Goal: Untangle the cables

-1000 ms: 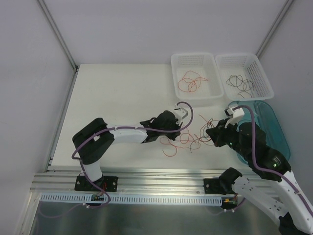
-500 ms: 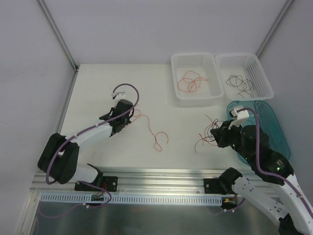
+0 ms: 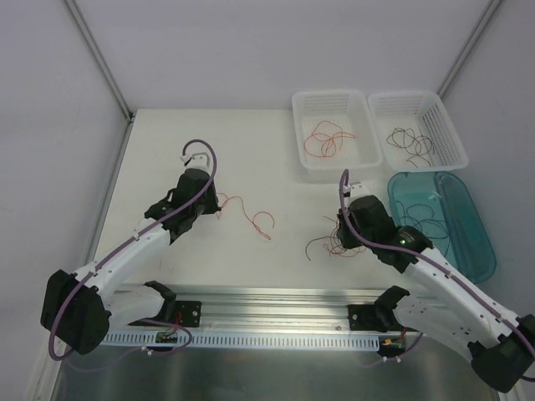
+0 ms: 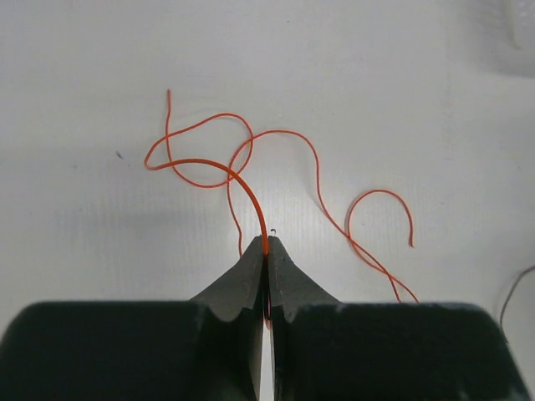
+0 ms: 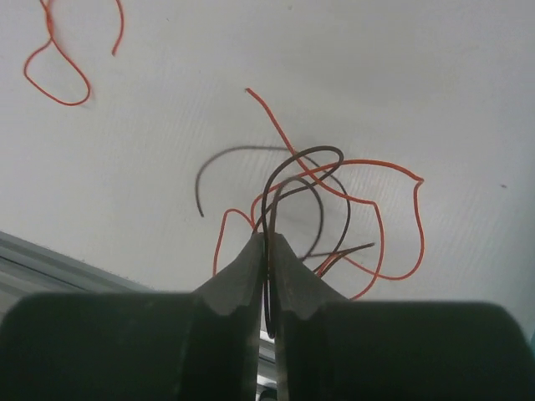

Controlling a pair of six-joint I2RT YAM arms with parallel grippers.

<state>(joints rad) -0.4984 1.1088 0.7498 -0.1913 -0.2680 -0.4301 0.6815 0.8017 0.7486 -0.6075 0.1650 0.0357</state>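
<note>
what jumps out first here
Each gripper pinches one thin wire: the left gripper holds a red wire trailing across mid-table, the right gripper a dark wire in a red-and-dark tangle near the front. At the back right, the left basket holds red wires, the right basket dark wires.

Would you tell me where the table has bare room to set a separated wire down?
Bare: the far table, between the left gripper and the red-wire basket. A narrow gap separates the loose red wire from the tangle. Crowded: around the right gripper.
</note>
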